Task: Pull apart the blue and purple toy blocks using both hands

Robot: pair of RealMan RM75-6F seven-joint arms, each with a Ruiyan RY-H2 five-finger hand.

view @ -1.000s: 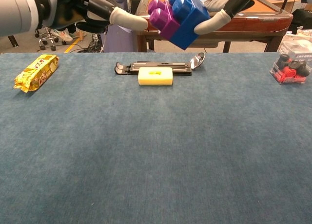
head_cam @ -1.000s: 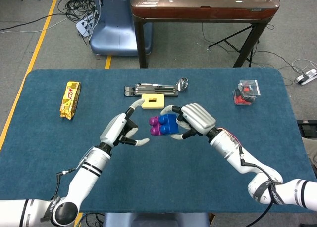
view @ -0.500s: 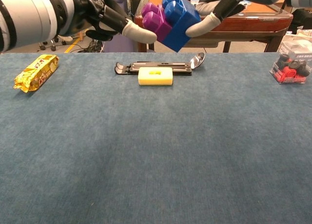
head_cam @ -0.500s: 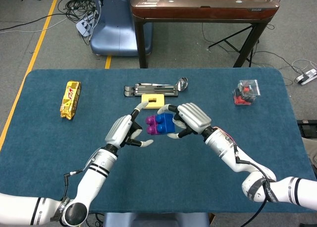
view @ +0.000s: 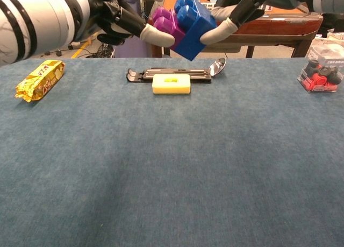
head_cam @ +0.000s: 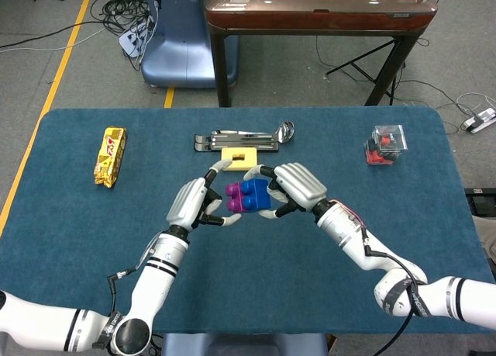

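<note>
- Closing in since a second ago, my left hand [head_cam: 198, 202] is now at the purple block [head_cam: 235, 198], fingers still open around it.
- My right hand [head_cam: 297, 187] clamps the blue block [head_cam: 256, 195].
- Both blocks, joined, hang above the blue table [head_cam: 256, 294], near the yellow block [head_cam: 239, 157].

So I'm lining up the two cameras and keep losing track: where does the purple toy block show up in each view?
Head view: the purple block sits near picture centre, joined to the blue block, between the left hand and right hand.
Chest view: purple block at top centre, raised above the table.
Shared landmark: the yellow block lying on the table just beyond.
</note>
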